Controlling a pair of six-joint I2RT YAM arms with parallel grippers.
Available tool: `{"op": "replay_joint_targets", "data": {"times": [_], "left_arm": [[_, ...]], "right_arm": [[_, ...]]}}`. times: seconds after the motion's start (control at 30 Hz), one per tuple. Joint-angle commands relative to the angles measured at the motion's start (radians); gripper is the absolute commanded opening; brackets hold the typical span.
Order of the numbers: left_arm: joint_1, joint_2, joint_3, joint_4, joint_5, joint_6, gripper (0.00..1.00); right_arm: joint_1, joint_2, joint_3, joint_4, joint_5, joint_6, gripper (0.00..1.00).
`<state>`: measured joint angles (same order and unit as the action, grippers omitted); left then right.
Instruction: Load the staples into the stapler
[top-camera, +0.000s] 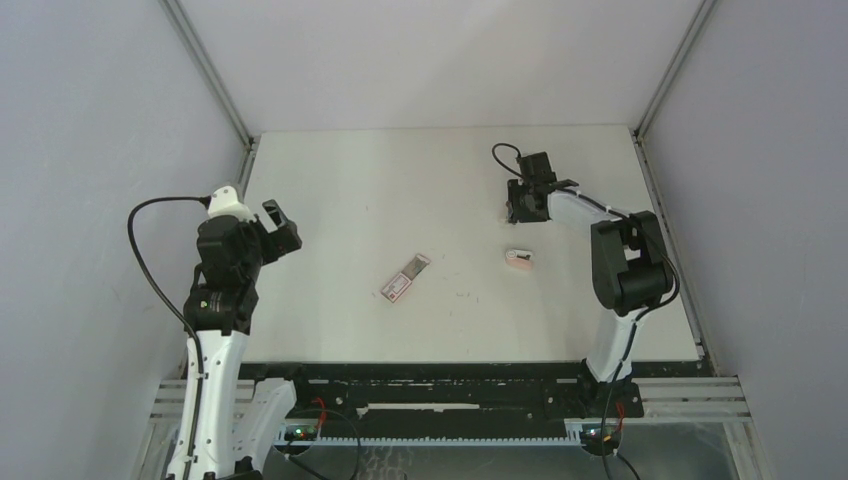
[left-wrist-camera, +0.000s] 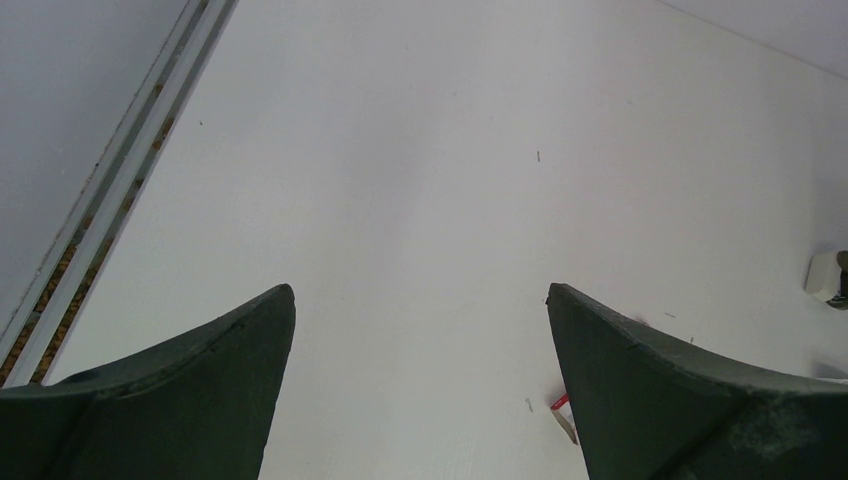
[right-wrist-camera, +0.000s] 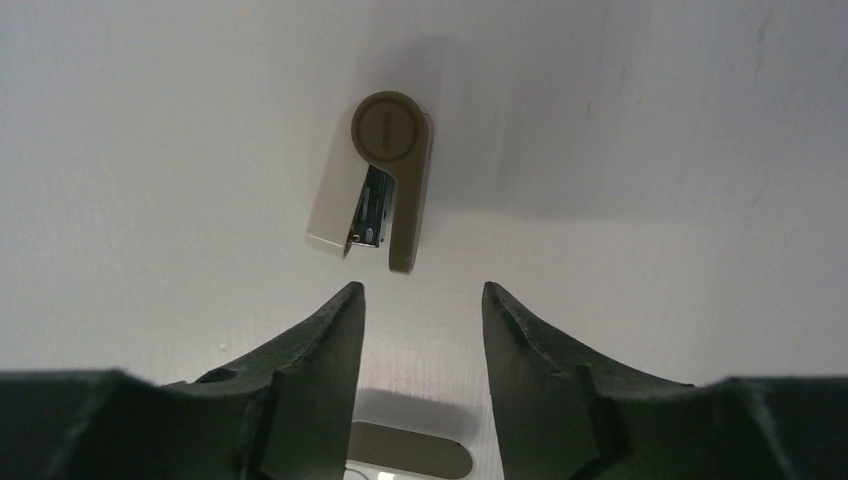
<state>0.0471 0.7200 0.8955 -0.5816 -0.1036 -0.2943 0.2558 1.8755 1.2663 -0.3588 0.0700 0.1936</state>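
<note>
The big white desk (top-camera: 400, 180) fills the middle. The left arm (top-camera: 220, 300) stands at the near left, and the right arm (top-camera: 625, 260) reaches from the near right to the far right part of the desk.

The left hand (top-camera: 282, 228) is over the left side of the desk. Its two fingers are spread wide and there is nothing between them. The right hand (right-wrist-camera: 422, 292) has its fingers a little way apart, with part of a tan and white thing showing between them.

The staples (top-camera: 405, 277) are in a flat white and red box. It lies in the middle of the desk, well apart from both hands.

The stapler (right-wrist-camera: 375, 180) is tiny, cream and tan. It lies on its side just in front of the right hand and does not touch it.
</note>
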Motion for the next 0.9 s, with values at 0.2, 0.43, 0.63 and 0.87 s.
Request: {"op": "replay_joint_targets", "data": {"times": [0.2,0.43,0.63,0.87], "left_arm": [[0.005,0.006,-0.016,0.02,-0.019,0.022,1.0],[0.006,0.005,-0.016,0.02,-0.023,0.021,1.0],[0.006,0.002,-0.016,0.018,-0.024,0.022,1.0],[0.005,-0.002,-0.017,0.018,-0.026,0.02,1.0]], "right_arm": [[0.012,0.059,0.111,-0.06,0.002,-0.023,0.33],[0.023,0.094,0.149,-0.098,0.022,-0.026,0.29],[0.03,0.119,0.179,-0.125,0.03,-0.028,0.25],[0.033,0.148,0.21,-0.157,0.038,-0.029,0.21]]}}
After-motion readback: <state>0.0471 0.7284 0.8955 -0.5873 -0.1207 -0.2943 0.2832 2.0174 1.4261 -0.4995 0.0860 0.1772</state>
